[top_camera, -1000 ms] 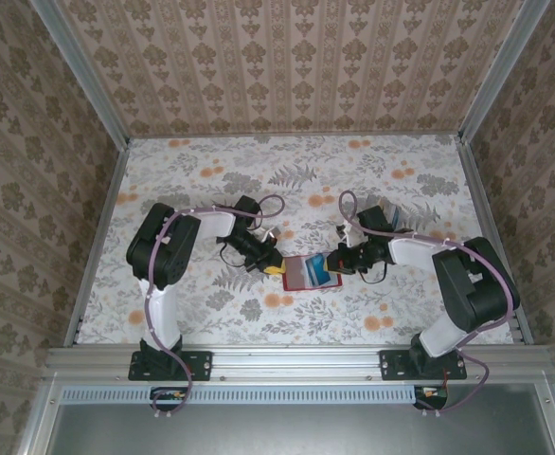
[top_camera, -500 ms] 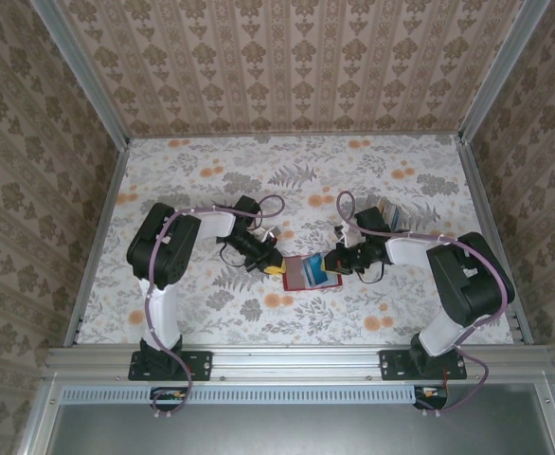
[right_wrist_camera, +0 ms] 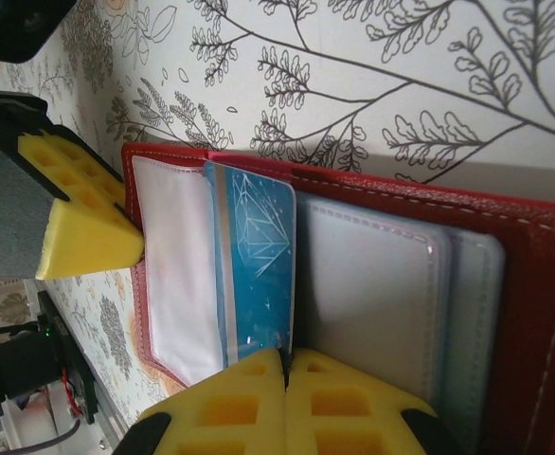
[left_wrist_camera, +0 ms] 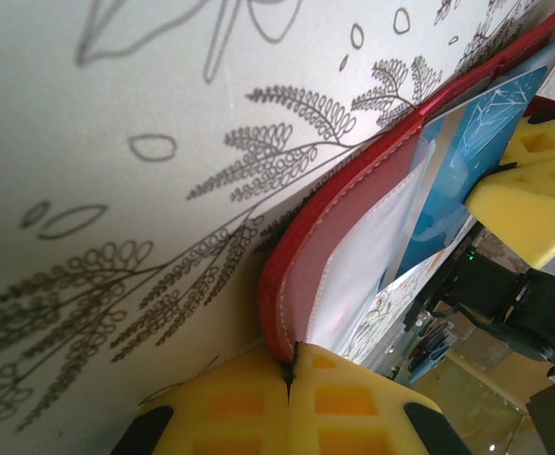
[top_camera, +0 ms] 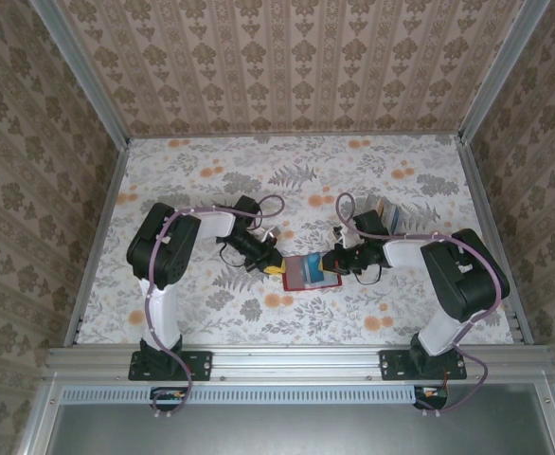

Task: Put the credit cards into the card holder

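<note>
- The small flat red folding card holder (top_camera: 301, 277) lies open on the floral-patterned surface (top_camera: 259, 171), midway between the two arms. It needs to stay flat and spread while you work.
- Seen from above, your left gripper (top_camera: 272, 268) sits at the holder's 9 o'clock edge. Its yellow pads are pressed together on the red rim. Use it as an anchor only: hold firm, without lifting or tugging.
- Your right gripper (top_camera: 338, 263) comes in from 3 o'clock and pinches the thin blue plastic credit card (right_wrist_camera: 254, 275) at its 6 o'clock end in the right wrist view.
- The card rests on the holder's inner face, beside a greyish see-through pocket (right_wrist_camera: 367, 294). You cannot tell whether its edge is under a pocket lip yet.
- Feed the card low and parallel to the holder, with its long edges square to the stitching. A skewed corner will probably catch.
- Let go only once the pocket covers most of the card.
</note>
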